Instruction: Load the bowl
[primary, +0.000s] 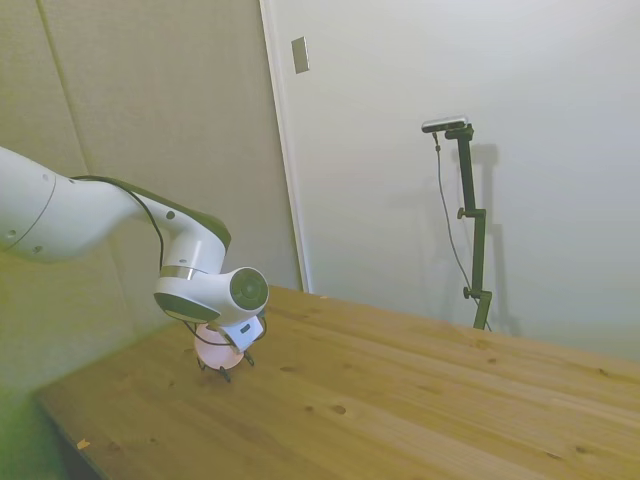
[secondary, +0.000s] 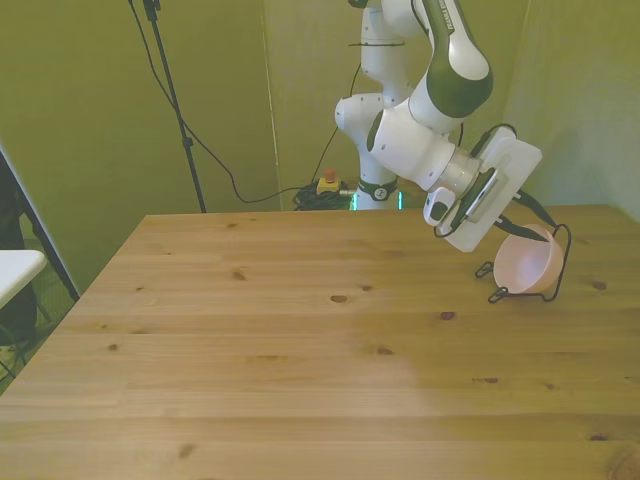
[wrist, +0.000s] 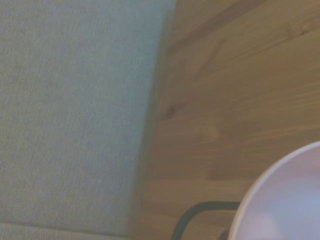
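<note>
While partly hidden sideways, bowl (secondary: 527, 264) seemingly fills rack (secondary: 556, 262).

1. A light knotty pine plank table (secondary: 300, 350) is filling the foreground.
2. Pale fabric-textured wall panels (primary: 150, 110) are standing behind it, adjoining a smooth white wall (primary: 540, 80).
3. A small grey rectangular wall plate (primary: 300, 54) is sitting high on the white wall.
4. Yellow-green light is tinting the front view's back wall (secondary: 80, 100).

Gripper (secondary: 515, 232) fingers hidden behind the wrist housing in side view; visible in front view, open or closed unclear. Bowl (primary: 218, 346) partly covered by the arm in side view. Wrist view blurred, bowl (wrist: 287, 202) cut off at 5 o'clock; only a short curve of wire rack (wrist: 197, 212) shows.
</note>
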